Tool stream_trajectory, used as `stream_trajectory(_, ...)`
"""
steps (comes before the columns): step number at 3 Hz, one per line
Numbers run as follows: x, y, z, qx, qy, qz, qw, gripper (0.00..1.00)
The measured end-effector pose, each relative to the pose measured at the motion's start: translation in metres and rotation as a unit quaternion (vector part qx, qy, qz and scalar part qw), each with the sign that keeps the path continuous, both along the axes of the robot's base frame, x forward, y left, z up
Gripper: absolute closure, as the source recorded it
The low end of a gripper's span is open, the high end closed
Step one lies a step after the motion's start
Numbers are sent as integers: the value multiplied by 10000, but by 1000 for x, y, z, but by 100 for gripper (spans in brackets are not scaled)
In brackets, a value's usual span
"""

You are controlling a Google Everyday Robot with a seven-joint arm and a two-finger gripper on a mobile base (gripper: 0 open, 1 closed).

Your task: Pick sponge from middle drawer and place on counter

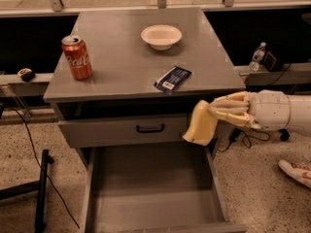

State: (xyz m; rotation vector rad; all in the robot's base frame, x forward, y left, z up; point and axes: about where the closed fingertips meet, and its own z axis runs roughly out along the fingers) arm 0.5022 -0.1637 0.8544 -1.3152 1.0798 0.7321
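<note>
My gripper [217, 112] comes in from the right and is shut on the pale yellow sponge [199, 124]. It holds the sponge in the air by its upper edge, in front of the cabinet's right corner, above the right wall of the open middle drawer [150, 198]. The sponge hangs tilted, just below the level of the grey counter [121, 67]. The drawer's grey floor shows nothing lying on it.
On the counter stand a red soda can [77, 57] at the left, a white bowl [161, 36] at the back and a dark blue packet [172, 78] near the front right edge. The top drawer front [124, 130] with its black handle is slightly out. A water bottle [257, 56] stands on the right ledge.
</note>
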Motion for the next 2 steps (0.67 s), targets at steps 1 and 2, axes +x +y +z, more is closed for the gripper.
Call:
stream_trajectory(1, 29, 41, 68, -1121, -107, -246, 9933, 100)
stream_trajectory(2, 82, 45, 103, -1913, -3, -830, 9780, 100)
